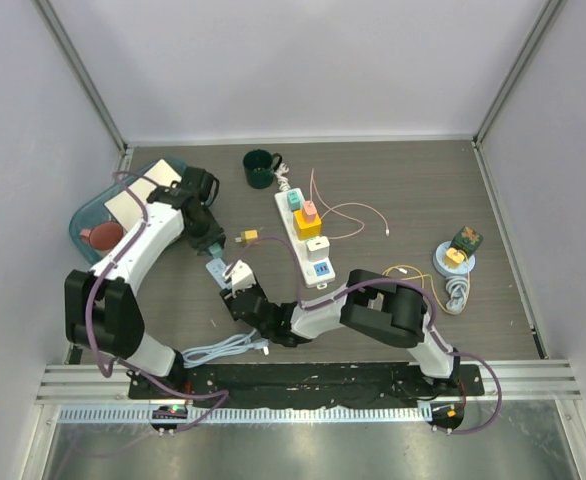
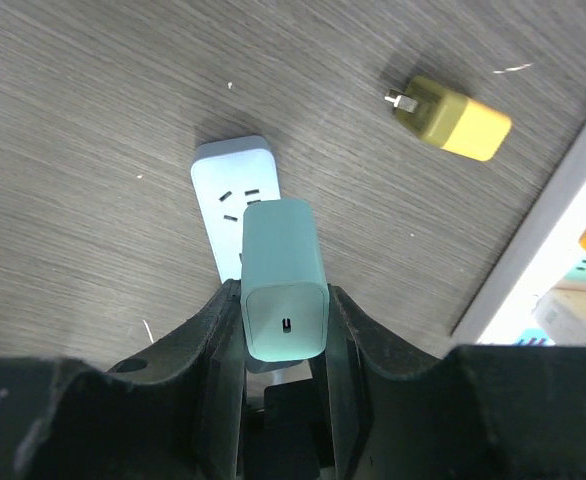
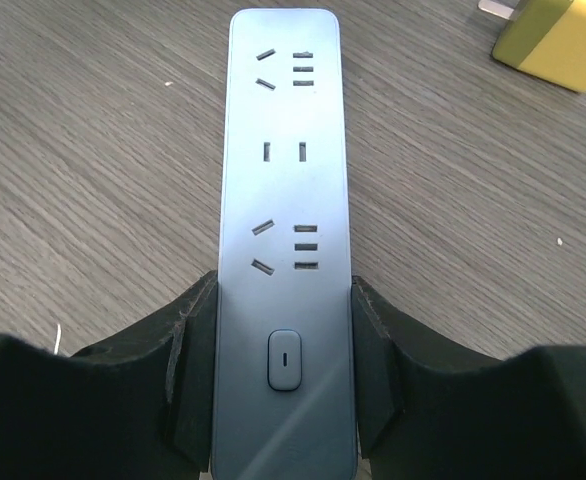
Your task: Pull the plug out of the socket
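My left gripper [image 2: 283, 300] is shut on a mint-green plug [image 2: 278, 250], its fingers pressed on both sides of it. The plug hangs over the small white socket strip [image 2: 231, 185]; its prongs are hidden. My right gripper [image 3: 283, 290] is shut on the switch end of that socket strip [image 3: 285, 180], which lies flat on the table. All the strip's sockets that show in the right wrist view are empty. In the top view both grippers meet left of centre, with the plug [image 1: 216, 266] just beside the strip [image 1: 238, 274].
A loose yellow plug [image 1: 246, 237] lies close by on the table. A long white power strip [image 1: 308, 235] with several coloured plugs runs down the middle. A green mug [image 1: 261, 168] stands behind it, a teal tray [image 1: 85, 240] at the left, and a coiled cable [image 1: 223, 348] near the arm bases.
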Action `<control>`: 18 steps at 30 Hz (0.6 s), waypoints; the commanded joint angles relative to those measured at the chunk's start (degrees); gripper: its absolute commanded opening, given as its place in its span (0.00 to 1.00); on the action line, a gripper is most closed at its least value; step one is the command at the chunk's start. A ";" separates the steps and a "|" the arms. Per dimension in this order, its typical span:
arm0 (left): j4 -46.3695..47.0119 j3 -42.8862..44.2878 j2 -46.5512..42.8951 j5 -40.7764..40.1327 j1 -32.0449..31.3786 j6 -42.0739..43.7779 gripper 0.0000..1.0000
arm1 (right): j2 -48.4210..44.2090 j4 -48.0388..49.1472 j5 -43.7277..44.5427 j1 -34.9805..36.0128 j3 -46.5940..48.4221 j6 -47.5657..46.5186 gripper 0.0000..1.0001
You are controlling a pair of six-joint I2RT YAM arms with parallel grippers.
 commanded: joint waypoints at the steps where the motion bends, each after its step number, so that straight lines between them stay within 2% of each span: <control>1: 0.62 1.90 -4.88 -0.80 0.33 1.72 0.00 | 2.19 -10.36 -6.74 0.85 -5.67 -0.67 0.01; 8: -1.05 4.89 -7.34 -6.69 0.50 1.11 0.00 | 3.33 -7.21 -9.03 0.93 -2.34 -4.18 0.01; 14: -2.45 8.75 -8.57 -8.54 1.29 0.93 0.00 | 6.75 -1.41 -10.00 0.85 2.67 -14.64 0.02; 18: -3.77 11.04 -8.13 -9.42 1.99 1.63 0.00 | 10.18 -2.36 -10.26 0.15 8.82 -19.48 0.03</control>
